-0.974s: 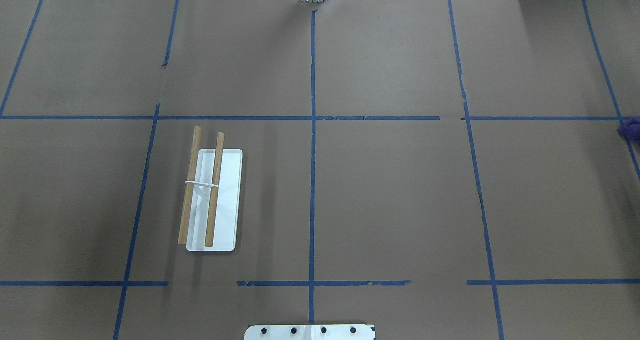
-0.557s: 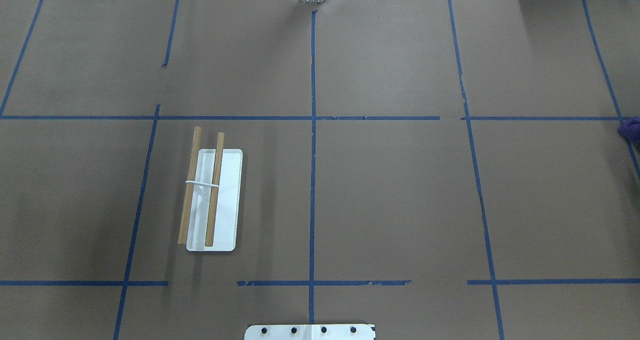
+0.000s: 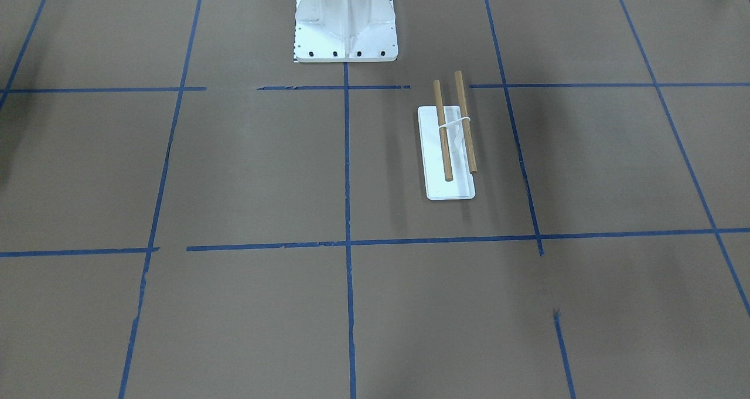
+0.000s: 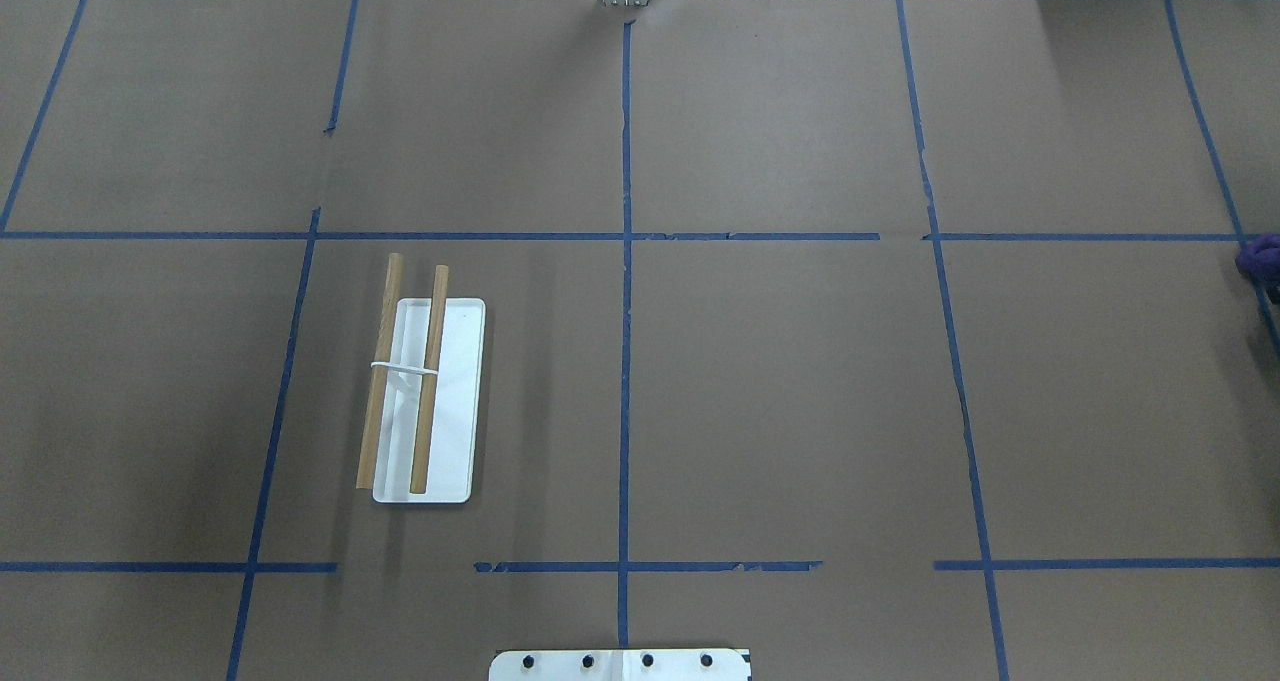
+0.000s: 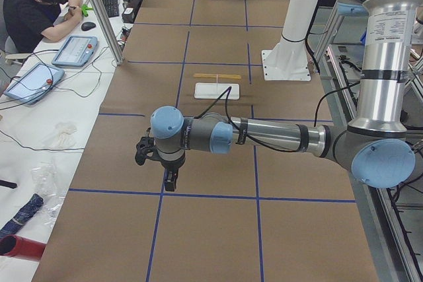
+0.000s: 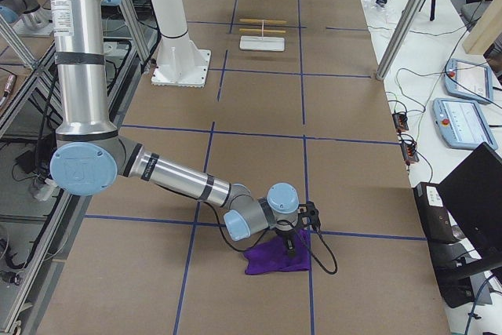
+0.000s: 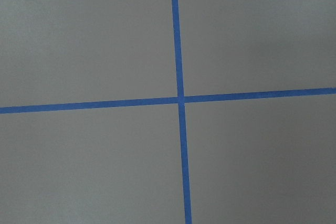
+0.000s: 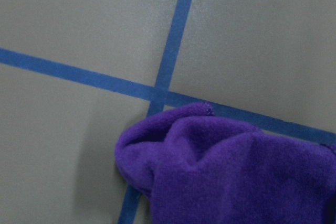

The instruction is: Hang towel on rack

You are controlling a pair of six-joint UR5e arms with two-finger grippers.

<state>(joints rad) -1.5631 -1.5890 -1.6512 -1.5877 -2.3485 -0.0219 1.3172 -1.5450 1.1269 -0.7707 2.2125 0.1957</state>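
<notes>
At table edge, towel; rack well apart

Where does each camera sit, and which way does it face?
Front-facing: across the table, facing the pedestal; no arm.
Overhead: atop the pedestal, facing down over the table; no arm.
Exterior left: left end; left gripper near.
Exterior right: right end; right gripper at the towel.
Left wrist: down on tape.
Right wrist: down on towel.
Shared: the rack, four views.

Left gripper points straight down, reached far out; right gripper likewise, low.
</notes>
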